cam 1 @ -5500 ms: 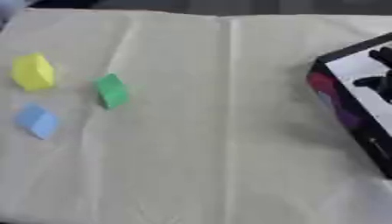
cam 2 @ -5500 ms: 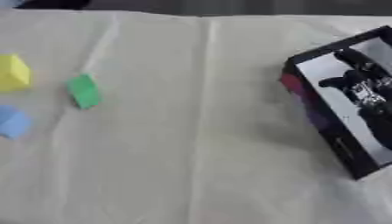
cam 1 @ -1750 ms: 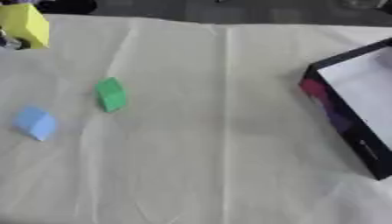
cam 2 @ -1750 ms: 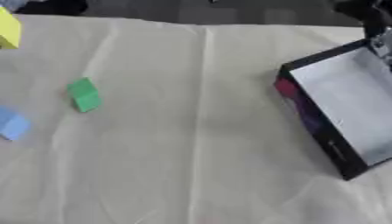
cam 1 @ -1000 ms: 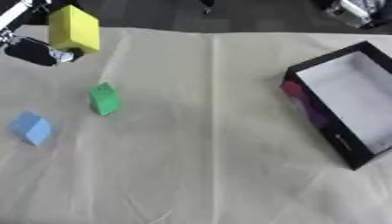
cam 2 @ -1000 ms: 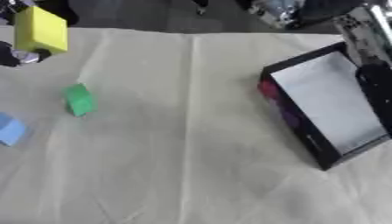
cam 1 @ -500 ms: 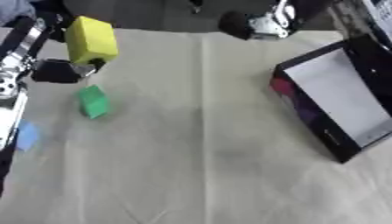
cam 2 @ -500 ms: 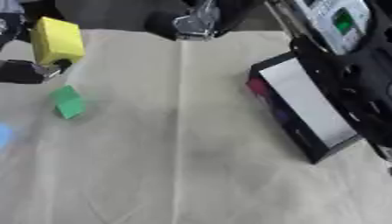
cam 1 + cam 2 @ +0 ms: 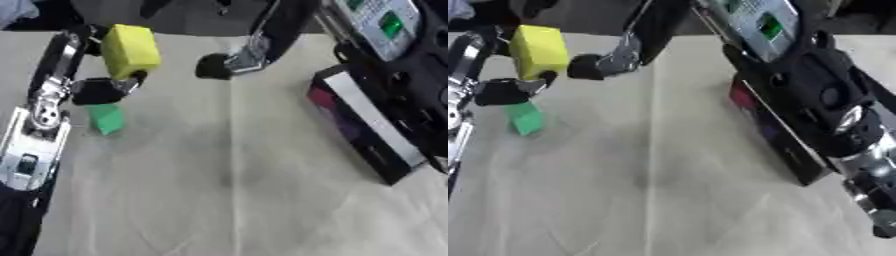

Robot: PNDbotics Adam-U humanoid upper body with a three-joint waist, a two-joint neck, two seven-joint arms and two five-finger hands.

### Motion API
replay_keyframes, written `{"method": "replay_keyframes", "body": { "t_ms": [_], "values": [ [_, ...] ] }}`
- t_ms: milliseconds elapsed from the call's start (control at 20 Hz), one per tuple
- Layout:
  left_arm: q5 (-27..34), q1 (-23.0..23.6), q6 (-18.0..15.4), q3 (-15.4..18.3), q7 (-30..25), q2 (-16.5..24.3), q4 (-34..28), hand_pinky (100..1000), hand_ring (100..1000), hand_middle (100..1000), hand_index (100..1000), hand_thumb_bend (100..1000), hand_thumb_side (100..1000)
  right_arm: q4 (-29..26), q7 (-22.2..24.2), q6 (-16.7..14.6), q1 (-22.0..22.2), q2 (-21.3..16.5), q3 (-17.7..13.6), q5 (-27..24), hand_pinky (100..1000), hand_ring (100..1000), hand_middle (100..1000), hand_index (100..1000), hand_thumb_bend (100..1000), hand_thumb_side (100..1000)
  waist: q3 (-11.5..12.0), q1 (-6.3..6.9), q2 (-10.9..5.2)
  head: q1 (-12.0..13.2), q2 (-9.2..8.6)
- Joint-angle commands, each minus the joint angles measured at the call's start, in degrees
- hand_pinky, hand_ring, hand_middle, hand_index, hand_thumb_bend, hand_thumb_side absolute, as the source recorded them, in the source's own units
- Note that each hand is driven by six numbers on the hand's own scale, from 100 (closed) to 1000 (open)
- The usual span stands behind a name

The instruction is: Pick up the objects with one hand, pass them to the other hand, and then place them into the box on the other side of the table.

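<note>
Step in hand: the handover. The yellow block (image 9: 129, 50) is held aloft in the left hand (image 9: 98, 89), whose fingers are curled round it, well left of the black box (image 9: 363, 127). The right hand (image 9: 229, 61) is extended toward the block, just beside it, fingers apparently straight and not yet closed. Next move judged: the block is to be taken by the right hand and released by the left. A green block (image 9: 107, 118) lies below the yellow one on the cream cloth (image 9: 227, 200). Room: dark, indistinct.

Left hand (image 9: 101, 87) raised, fingers curled; right hand (image 9: 229, 62) reaching.
</note>
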Motion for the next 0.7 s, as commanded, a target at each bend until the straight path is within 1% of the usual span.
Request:
{"method": "replay_keyframes", "body": {
  "t_ms": [50, 350, 400, 450, 600, 650, 700],
  "values": [
    [-1.3, -0.7, -0.7, -0.8, 1.0, -0.8, -1.1, 738, 562, 373, 454, 100, 100, 0.8, -0.3, -1.2, -1.0, 1.3, 0.3, 3.5, 917, 852, 1000, 975, 340, 140, 0.3, -0.66, -1.05, -0.6, -0.07],
    [-2.8, 0.0, -1.4, -1.9, 0.6, -2.2, -1.6, 732, 554, 364, 452, 100, 100, 3.7, -2.4, -3.6, -1.0, 3.3, 1.2, 9.9, 913, 849, 1000, 977, 372, 118, 1.2, -0.65, -0.45, -1.6, -0.07],
    [-2.8, 0.1, -1.4, -2.1, 0.5, -2.3, -1.8, 732, 554, 363, 452, 100, 100, 4.3, -2.9, -3.8, -1.0, 3.5, 1.1, 10.9, 911, 847, 1000, 977, 398, 100, 1.3, -0.63, -0.35, -1.7, -0.07],
    [-2.9, 0.2, -1.4, -2.2, 0.5, -2.4, -1.9, 731, 553, 362, 451, 100, 100, 4.8, -3.7, -4.1, -0.9, 3.7, 0.9, 11.8, 908, 842, 1000, 976, 417, 100, 1.3, -0.59, -0.28, -1.9, -0.07],
    [-3.0, 0.7, -1.3, -2.3, 0.5, -2.6, -2.4, 731, 552, 360, 451, 100, 100, 5.7, -6.4, -4.5, -0.6, 3.9, 0.4, 13.7, 907, 836, 998, 977, 417, 100, 1.5, -0.50, -0.14, -2.0, -0.07],
    [-2.9, 0.9, -1.3, -2.3, 0.5, -2.6, -2.7, 731, 552, 360, 451, 100, 100, 5.9, -7.3, -4.3, -0.4, 3.8, 0.0, 14.3, 906, 831, 992, 971, 400, 100, 1.5, -0.47, -0.11, -2.1, -0.07],
    [-2.9, 1.1, -1.3, -2.3, 0.6, -2.6, -2.9, 731, 553, 360, 451, 100, 100, 6.0, -8.2, -4.2, -0.3, 3.8, -0.3, 15.1, 904, 825, 984, 969, 426, 100, 1.5, -0.46, -0.08, -2.2, -0.07]
  ]
}}
